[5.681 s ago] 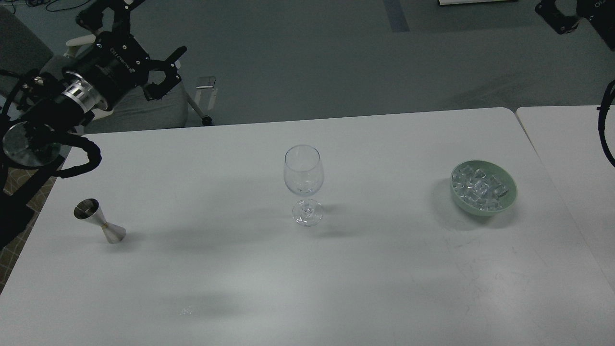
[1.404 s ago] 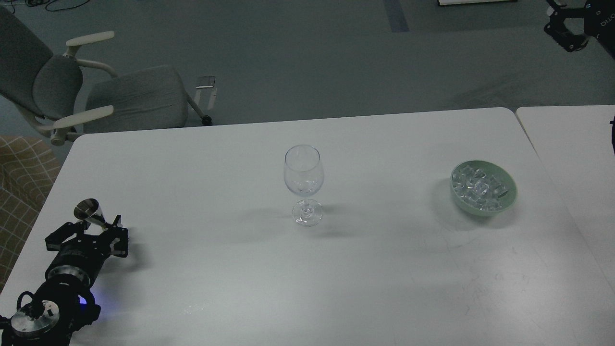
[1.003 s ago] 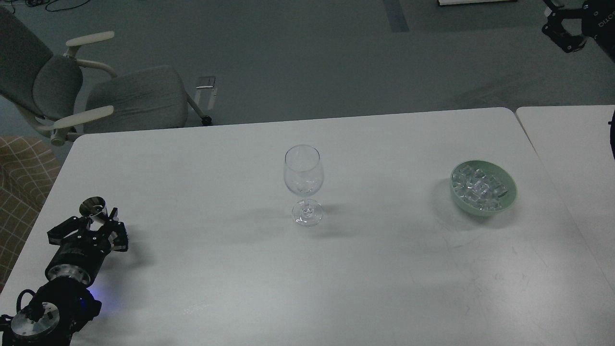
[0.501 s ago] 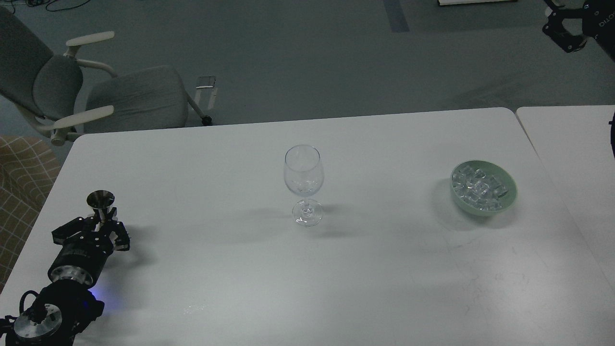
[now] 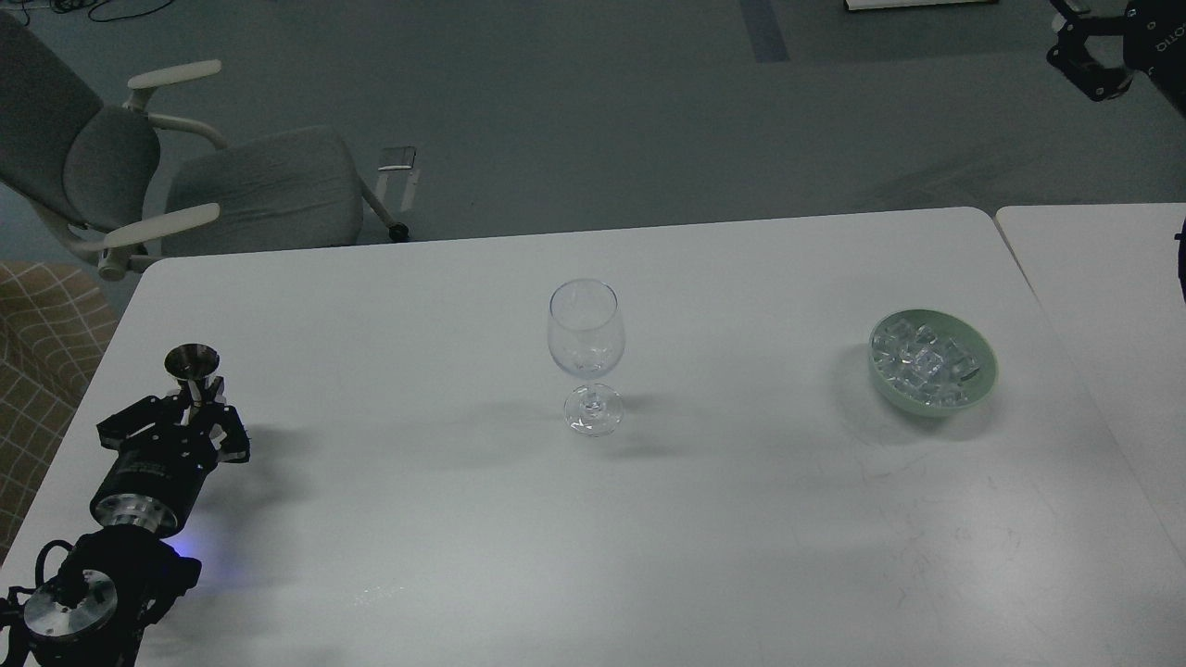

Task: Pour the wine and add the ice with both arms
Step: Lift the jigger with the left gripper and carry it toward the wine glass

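Note:
My left gripper is at the table's left front, shut on the waist of a steel jigger. The jigger stands upright with its mouth up, held just above the table. An empty-looking clear wine glass stands at the table's middle, well to the right of the jigger. Ice is heaped in a pale green bowl at the right. The wine is hidden from this view. My right gripper hangs high at the top right corner, away from the table, too small and dark to read.
The white table has a second table butted against its right side. A grey office chair stands beyond the far left corner, and a checked seat sits by the left edge.
My left arm came down to the jigger and closed on it. Over the last second the jigger rose a little. The right gripper barely moved.

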Available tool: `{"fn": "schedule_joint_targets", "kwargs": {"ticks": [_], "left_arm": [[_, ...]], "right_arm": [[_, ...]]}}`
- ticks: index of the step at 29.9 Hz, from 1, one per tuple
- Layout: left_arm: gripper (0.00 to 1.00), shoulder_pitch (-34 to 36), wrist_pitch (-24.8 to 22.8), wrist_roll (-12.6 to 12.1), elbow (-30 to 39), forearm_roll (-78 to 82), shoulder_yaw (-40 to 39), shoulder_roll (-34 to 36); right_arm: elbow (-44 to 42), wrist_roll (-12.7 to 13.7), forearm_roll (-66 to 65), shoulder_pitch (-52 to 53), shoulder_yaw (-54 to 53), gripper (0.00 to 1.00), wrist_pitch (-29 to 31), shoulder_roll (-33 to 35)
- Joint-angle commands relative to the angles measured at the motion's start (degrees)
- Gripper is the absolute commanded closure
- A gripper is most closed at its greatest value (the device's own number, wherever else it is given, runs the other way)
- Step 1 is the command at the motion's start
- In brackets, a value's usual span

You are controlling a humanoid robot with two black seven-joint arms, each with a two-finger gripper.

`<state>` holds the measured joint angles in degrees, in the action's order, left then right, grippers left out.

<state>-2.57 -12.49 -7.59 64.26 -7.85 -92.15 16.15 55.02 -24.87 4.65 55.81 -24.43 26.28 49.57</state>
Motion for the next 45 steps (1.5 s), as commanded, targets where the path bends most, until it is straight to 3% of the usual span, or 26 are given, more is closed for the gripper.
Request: {"fn": "schedule_joint_targets", "kwargs": {"ticks": [1,22,31,45], "left_arm": [[1.00,1.3,0.5,-0.3,0.7,-0.1,0.1,0.4],[1.00,12.1,10.8,-5.4,6.9,-0.2,2.1,2.1],[1.00,15.4,12.0,-7.5,9.4,-0.2,5.6,2.5],[1.00,15.5,18.0,-10.4,21.4,-0.1,8.8,1.9]], "right_arm": [[0.0,0.0,0.1,0.0,0.0,0.00,-0.1,0.1],[0.0,0.1,-0.3,-0.1,0.1,0.00,-0.1,0.0],[0.1,0.1,-0.3,-0.2,0.2,0.00,-0.1,0.7],[0.1,0.1,-0.4,-0.6,0.3,0.00,0.0,0.7]]}}
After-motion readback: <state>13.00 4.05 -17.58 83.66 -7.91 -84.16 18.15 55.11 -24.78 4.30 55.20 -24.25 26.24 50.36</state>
